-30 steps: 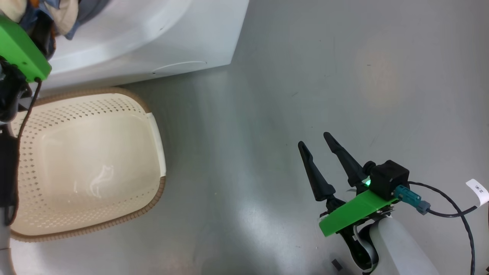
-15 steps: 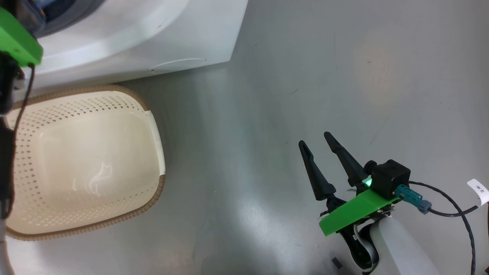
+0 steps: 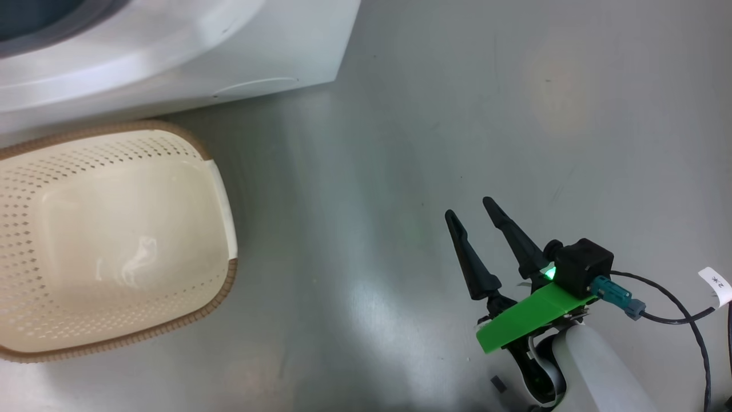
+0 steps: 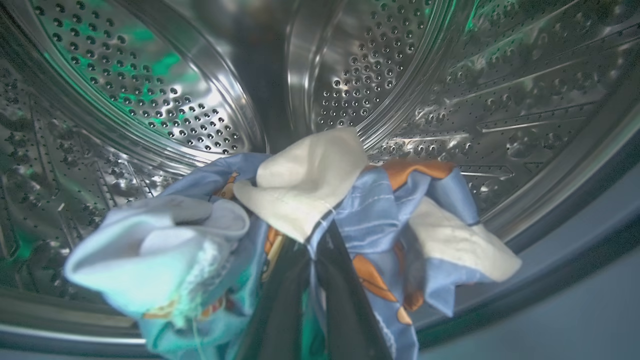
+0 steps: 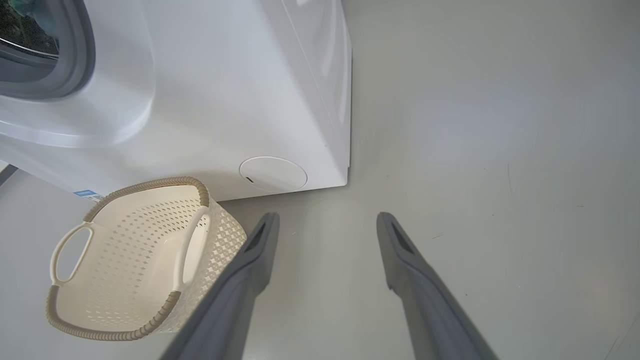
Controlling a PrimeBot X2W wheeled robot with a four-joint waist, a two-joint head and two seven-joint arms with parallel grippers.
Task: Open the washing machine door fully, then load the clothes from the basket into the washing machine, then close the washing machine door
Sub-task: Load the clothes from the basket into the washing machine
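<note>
Left claw (image 4: 314,250): clamped shut on the clothes (image 4: 380,210), inside the washing machine (image 4: 150,90) drum.
Right claw (image 3: 468,207): fingers spread wide, above the floor (image 3: 366,171).
Basket (image 3: 86,166): beside the washing machine.

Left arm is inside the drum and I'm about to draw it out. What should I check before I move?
1. Clothes inside the drum: ok; they hang in front of its perforated steel wall.
2. Left gripper free of fabric: cannot tell; it is shut, with blue cloth draped around the fingers.
3. Clothes fully past the grey ring: cannot tell; one cream corner lies near the drum's lip.
4. Basket empty: ok.
5. Right gripper open, over bare floor, apart from the basket: ok.
</note>
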